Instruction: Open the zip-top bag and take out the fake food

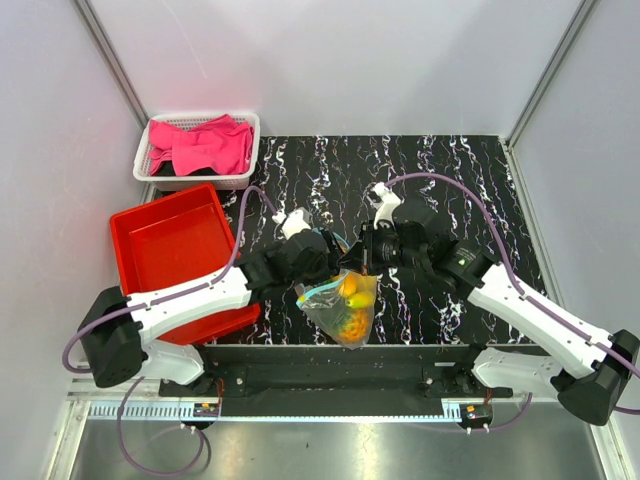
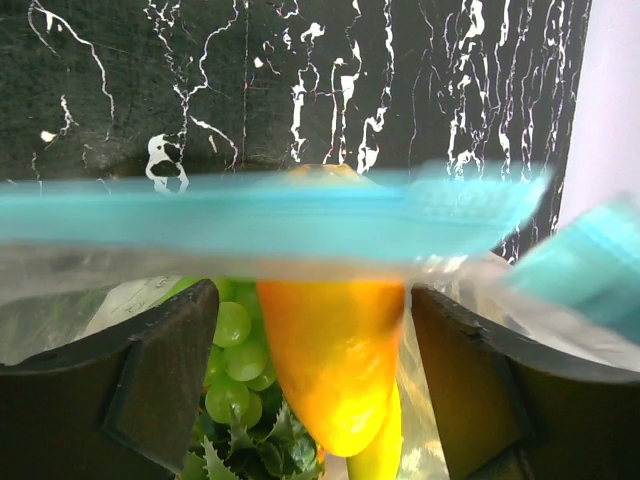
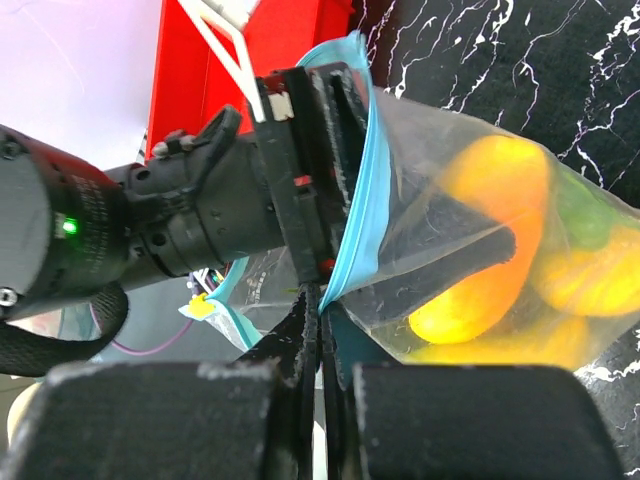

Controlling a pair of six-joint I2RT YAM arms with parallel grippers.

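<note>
Right gripper is pinching the zip-top bag by its blue strip. Left gripper is sitting spread, straddling the fake food. I'd be closing gently, holding the mouth taut.

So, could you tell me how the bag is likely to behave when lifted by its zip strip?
Probably floppy: the bag is creased, clear film moulded around the fake food. Likely bottom-heavy and apt to swing, since the food bunches away from the strip. The glossy film may slip in a pinch.
</note>
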